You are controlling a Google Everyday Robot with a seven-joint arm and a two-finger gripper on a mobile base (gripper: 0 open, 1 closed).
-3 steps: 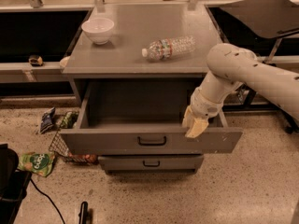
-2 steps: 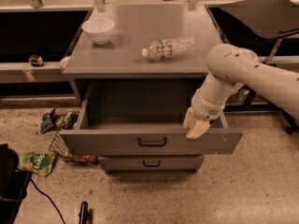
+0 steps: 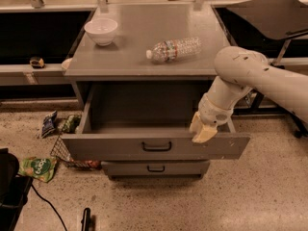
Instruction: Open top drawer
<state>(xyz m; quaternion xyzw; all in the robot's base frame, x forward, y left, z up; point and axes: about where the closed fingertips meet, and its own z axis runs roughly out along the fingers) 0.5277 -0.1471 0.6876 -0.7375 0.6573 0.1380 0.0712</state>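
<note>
The top drawer [image 3: 106, 148] of the grey metal cabinet [image 3: 139, 23] stands pulled far out, and the part of its inside that shows looks empty. Its flat front carries a small black loop handle [image 3: 157, 147]. My gripper [image 3: 202, 129] is on the end of the white arm [image 3: 250, 76], which reaches in from the right. It points down at the right end of the drawer front's top edge, right of the handle. A narrower drawer [image 3: 155, 168] sits closed below.
A white bowl [image 3: 101, 31] and a lying plastic water bottle [image 3: 174, 49] are on the cabinet top. Snack bags [image 3: 38, 168] and a wire basket [image 3: 62, 154] lie on the floor at left. A black object with a cable [image 3: 9, 186] is at bottom left, and a black table [image 3: 269, 13] at right.
</note>
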